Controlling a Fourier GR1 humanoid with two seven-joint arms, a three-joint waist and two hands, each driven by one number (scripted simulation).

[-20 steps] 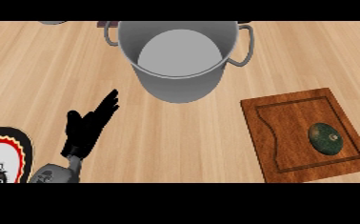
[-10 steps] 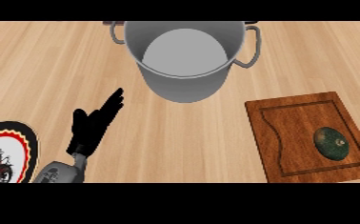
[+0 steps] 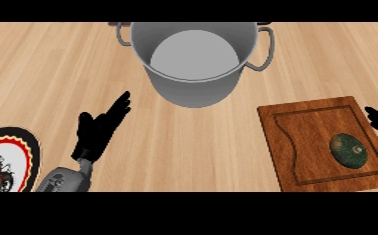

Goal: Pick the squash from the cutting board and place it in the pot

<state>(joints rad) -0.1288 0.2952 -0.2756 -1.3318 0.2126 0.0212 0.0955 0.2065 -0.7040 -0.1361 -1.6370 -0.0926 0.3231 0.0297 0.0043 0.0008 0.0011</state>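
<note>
Counter (image 3: 59, 59): pot (image 3: 193, 93) rim & right hand (image 3: 371, 114) partly cropped.

Dark green squash (image 3: 349, 150), grey pot (image 3: 193, 90)

A dark green round squash (image 3: 348, 150) lies on the wooden cutting board (image 3: 306, 139) at lower right; the grey two-handled pot (image 3: 194, 61) stands upright at upper centre.

Right hand (image 3: 371, 114) enters the view: a dark sliver of it now shows at the right edge, just beyond the board's (image 3: 295, 124) far corner, absent a second ago. The squash (image 3: 348, 150) sits slightly lower in frame.
</note>
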